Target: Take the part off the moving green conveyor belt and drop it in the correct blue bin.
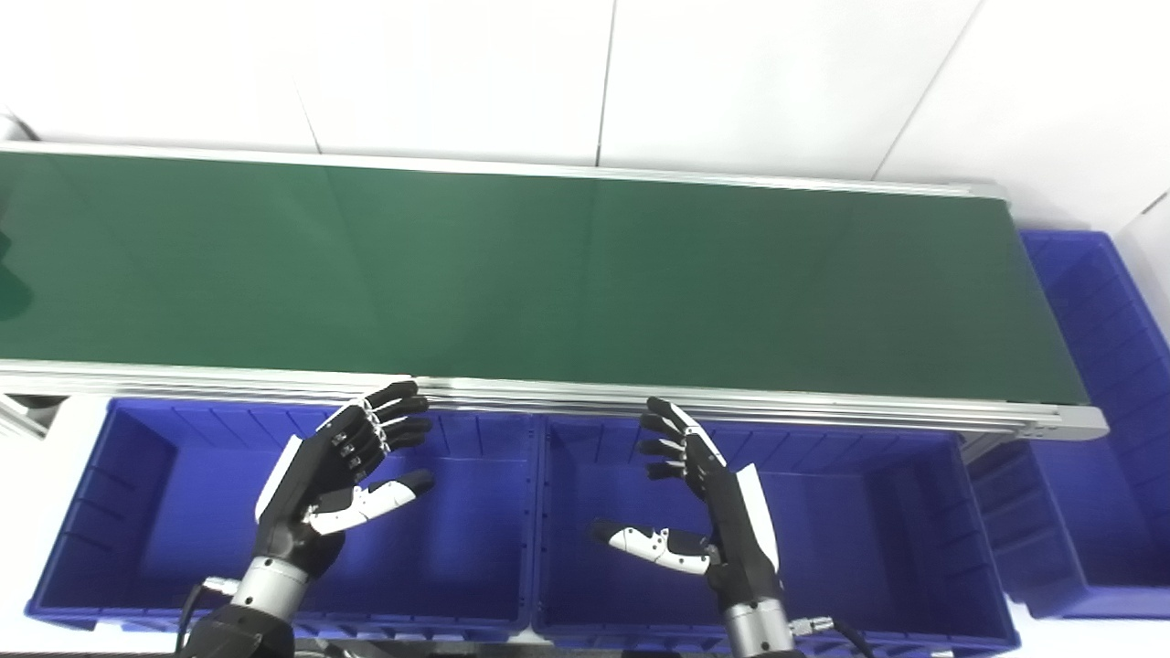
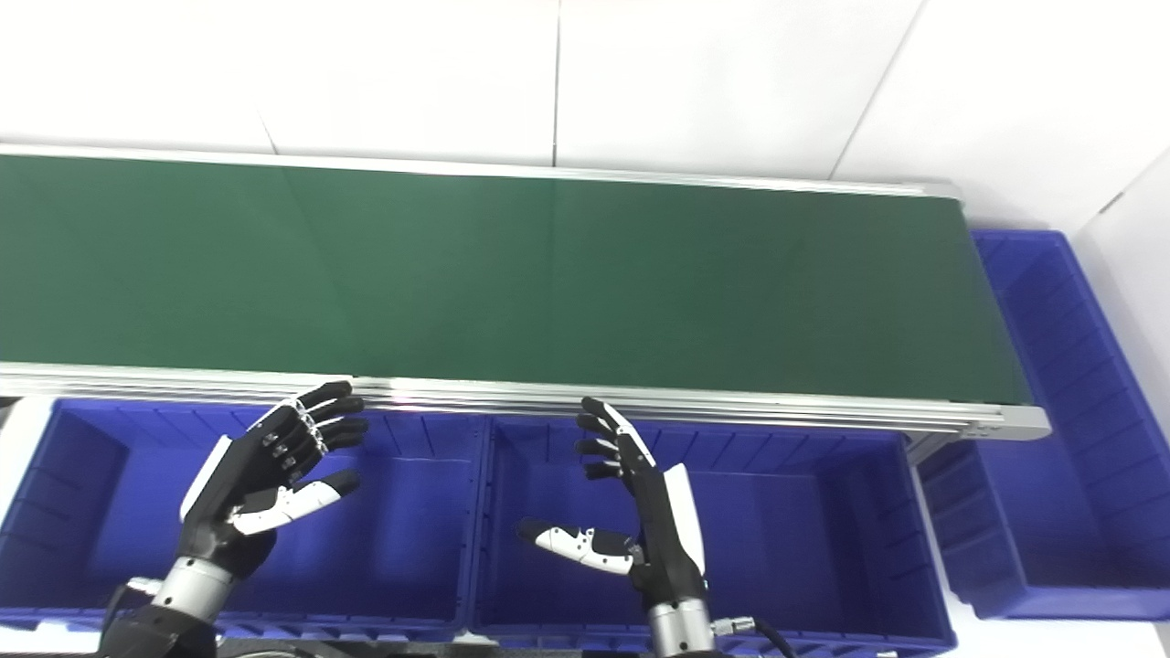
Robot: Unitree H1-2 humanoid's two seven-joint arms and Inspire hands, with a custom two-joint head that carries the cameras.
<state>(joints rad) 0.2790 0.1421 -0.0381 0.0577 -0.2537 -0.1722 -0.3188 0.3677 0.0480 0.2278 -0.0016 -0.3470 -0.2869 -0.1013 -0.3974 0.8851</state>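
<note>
Part isn't showing anywhere on the green belt [image 1: 548, 274] in either view. I'm holding my left hand [image 1: 334, 480] over the left blue bin [image 1: 137, 512], fingers [image 1: 402, 416] spread, gripping nothing. My right hand [image 1: 708, 498] is hovering over the middle blue bin [image 1: 868, 512], fingers also spread, thumb out. Third blue bin [image 1: 1111, 366] is sitting past the belt's right end.

conveyor belt [image 1: 548, 274] plain green | bins [image 1: 823, 493] blue | hands [image 1: 343, 466] black-white
</note>
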